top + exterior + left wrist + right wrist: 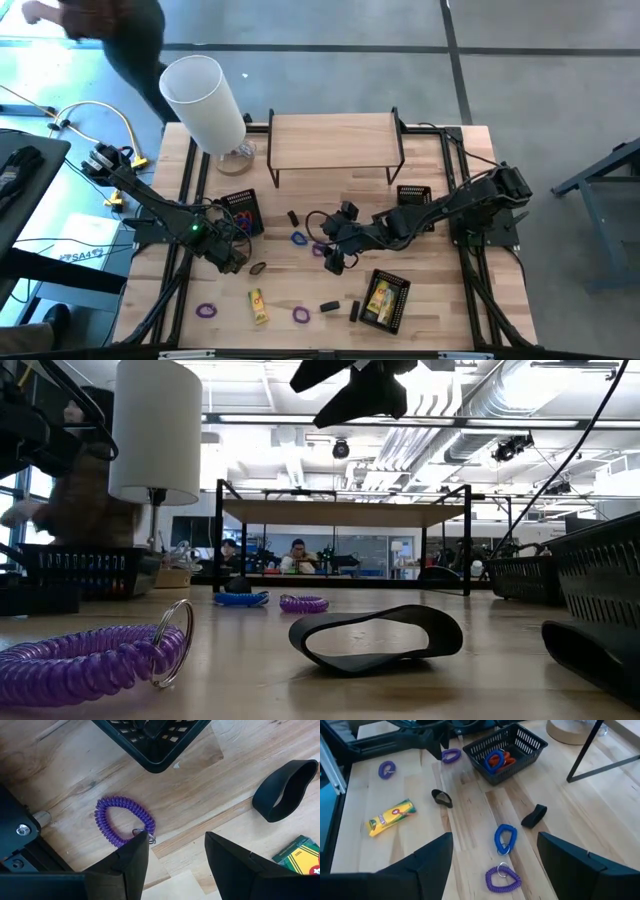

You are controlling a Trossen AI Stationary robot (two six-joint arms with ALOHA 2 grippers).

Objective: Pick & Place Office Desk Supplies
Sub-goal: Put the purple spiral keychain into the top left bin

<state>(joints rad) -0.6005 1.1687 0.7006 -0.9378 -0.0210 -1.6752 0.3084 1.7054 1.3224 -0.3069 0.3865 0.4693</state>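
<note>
My left gripper is open above the table beside a purple coil loop, close to the corner of a black mesh tray that holds red and blue loops. A black band and a yellow crayon box lie flat nearby. My right gripper is open over a blue coil loop and a purple coil loop. A small black block lies past them.
A wooden shelf on black legs and a tall white cylinder stand at the far side. Another mesh tray holds a yellow item, and a third sits under the right arm. Purple loops and black blocks lie near the front edge.
</note>
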